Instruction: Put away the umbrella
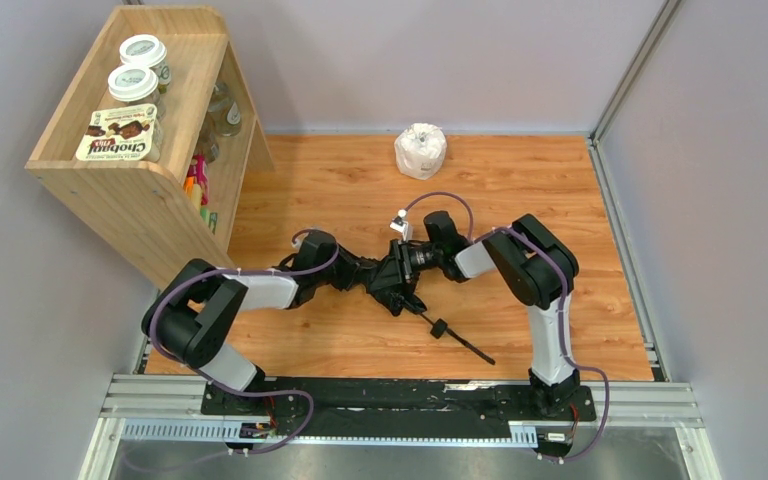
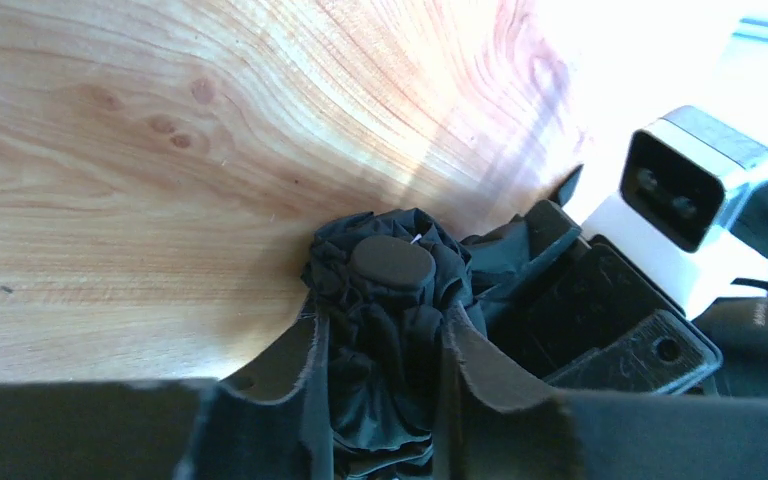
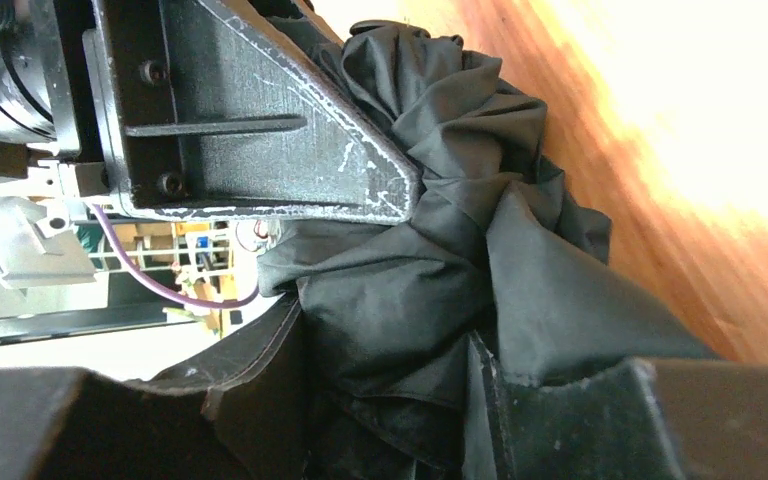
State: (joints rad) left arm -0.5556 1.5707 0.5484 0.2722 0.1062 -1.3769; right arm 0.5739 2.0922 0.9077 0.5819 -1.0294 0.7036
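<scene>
Top view: both arms reach inward and meet near the middle of the wooden table (image 1: 560,200). The umbrella (image 2: 392,300) sits between them as a crumpled black fabric bundle, low over the table centre.

Left gripper (image 2: 380,330): clenched on the umbrella. In the left wrist view its 2 fingers (image 2: 305,370) press into the bunched fabric from both sides. A rounded black cap (image 2: 392,262) at the end of the bundle pokes out beyond the fingertips, close to the wood. I cannot tell whether it touches.

Right gripper (image 3: 390,350): grasping the same bundle from the opposite side. In the right wrist view folds of fabric bulge out between and past its fingers (image 3: 260,360). One finger of the left gripper lies against the fabric just above.

The 2 grippers are nearly touching, tip to tip, with fabric packed between them. The right arm's white wrist camera (image 2: 690,190) shows in the left wrist view, just beyond the bundle.

Shaft (image 1: 465,343): thin and black, it runs from the bundle toward the near right, lying on the table. A dark lump (image 1: 438,327) sits partway along it; knob or strap, too small to tell.

Surroundings:
- wooden shelf (image 1: 130,190) at far left
- 2 white-lidded jars (image 1: 143,50) and a Chobani Flip pack (image 1: 118,135) on its top
- white roll (image 1: 420,150) at the far edge, well apart from the arms
</scene>
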